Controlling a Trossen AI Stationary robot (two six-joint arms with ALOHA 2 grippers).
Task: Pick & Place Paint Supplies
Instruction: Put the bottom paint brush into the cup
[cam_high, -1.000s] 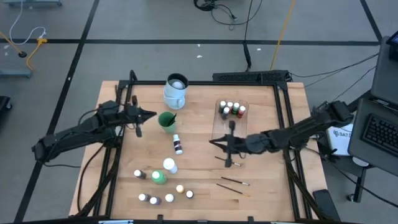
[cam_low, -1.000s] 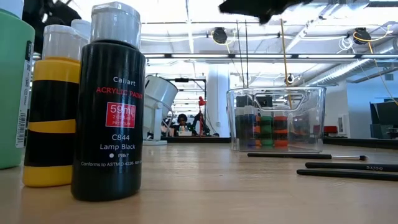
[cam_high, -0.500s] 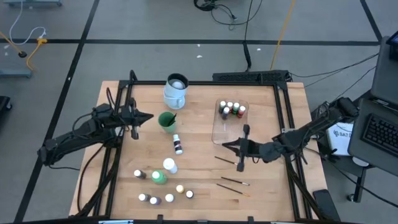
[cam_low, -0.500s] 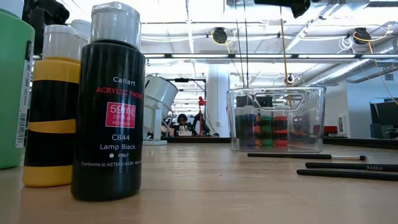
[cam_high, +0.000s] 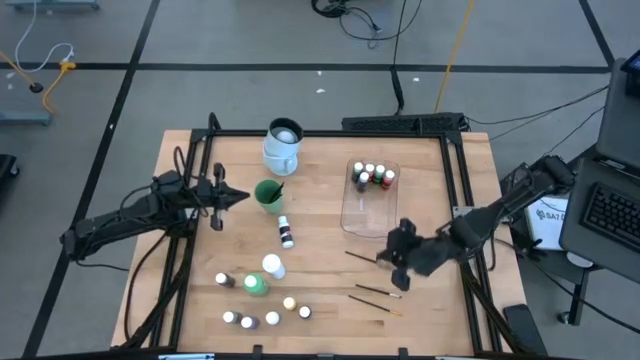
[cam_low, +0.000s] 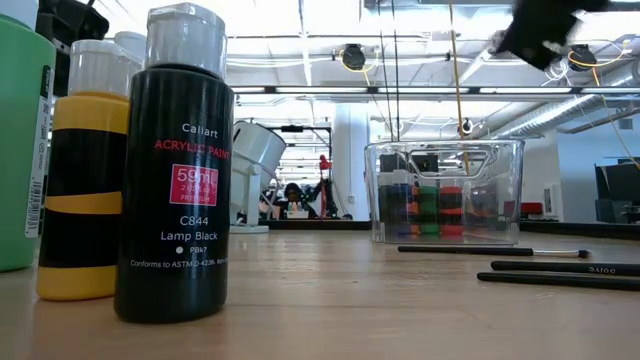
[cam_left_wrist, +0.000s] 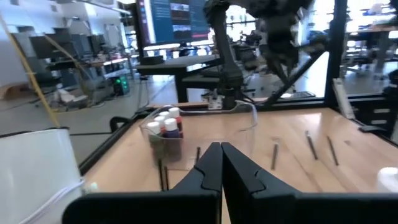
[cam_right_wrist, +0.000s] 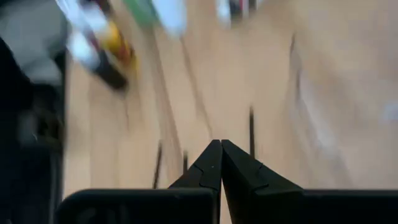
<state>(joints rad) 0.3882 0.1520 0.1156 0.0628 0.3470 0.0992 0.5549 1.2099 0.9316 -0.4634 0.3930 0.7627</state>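
Note:
Small white-capped bottles (cam_high: 272, 318) stand near the table's near edge beside a larger green bottle (cam_high: 256, 286). One bottle (cam_high: 286, 232) lies mid-table. More bottles (cam_high: 370, 177) stand in the far end of the clear tub (cam_high: 365, 210). Thin dark brushes (cam_high: 375, 292) lie flat near my right gripper (cam_high: 388, 262), which hovers shut above them. In the right wrist view its shut fingers (cam_right_wrist: 221, 152) point at the brushes (cam_right_wrist: 251, 130). My left gripper (cam_high: 245, 196) hangs shut beside a green cup (cam_high: 268, 195), its fingers (cam_left_wrist: 221, 152) pointing toward the tub (cam_left_wrist: 205, 134).
A white mug (cam_high: 283, 146) stands at the far edge. The black frame rails (cam_high: 455, 190) run along the table's sides. In the low view a black bottle (cam_low: 175, 180) and a yellow one (cam_low: 85, 180) stand close, with brushes (cam_low: 560, 268) before the tub (cam_low: 445, 190).
My right gripper has drawn back from beside the tub toward the table's right and near edges, turning as it went; it now hangs over the brushes. It has stayed shut and empty. No object has moved.

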